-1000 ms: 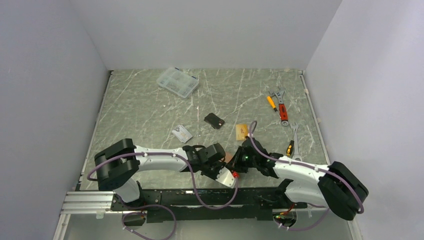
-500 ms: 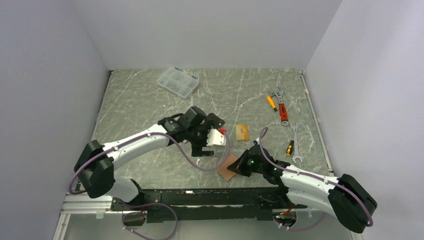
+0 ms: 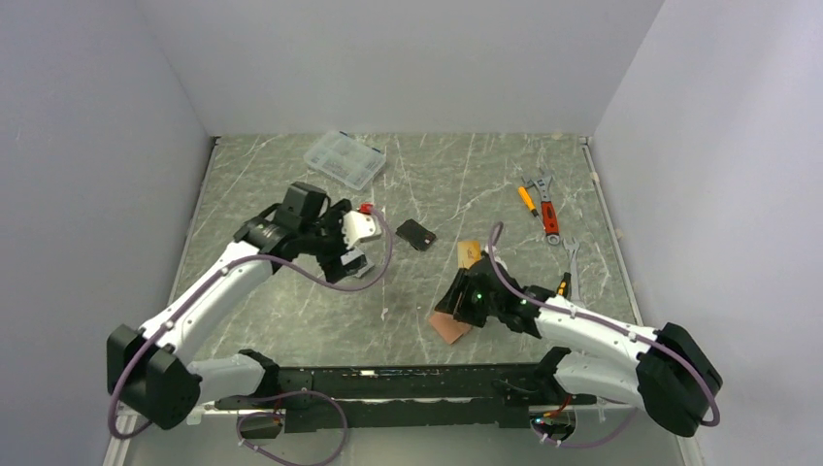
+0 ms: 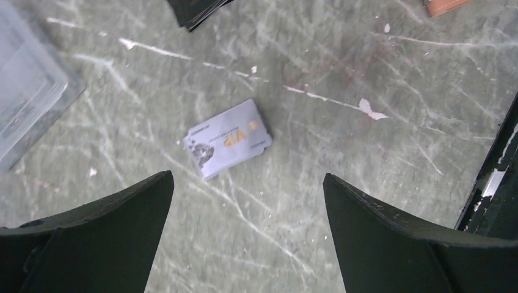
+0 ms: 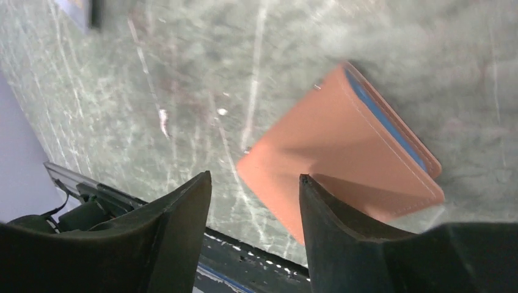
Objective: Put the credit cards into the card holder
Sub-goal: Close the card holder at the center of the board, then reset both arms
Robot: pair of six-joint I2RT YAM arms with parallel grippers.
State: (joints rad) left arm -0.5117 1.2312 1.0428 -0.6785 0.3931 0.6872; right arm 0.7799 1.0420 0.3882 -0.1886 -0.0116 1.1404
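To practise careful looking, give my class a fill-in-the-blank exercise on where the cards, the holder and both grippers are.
The card below the open left gripper is ___ in colour. The right gripper hangs over the card holder with its jaws ___. The wrenches lie nearer the ___ gripper. Missing words: silver; apart; right.

Bare worktop [image 4: 342,201] is seen all round the silver-grey card [image 4: 227,138] below the wide-parted jaws of the left gripper [image 4: 247,183], the room being narrowed by the clear box [image 4: 24,104] on one side and the black card [image 4: 195,9] beyond.
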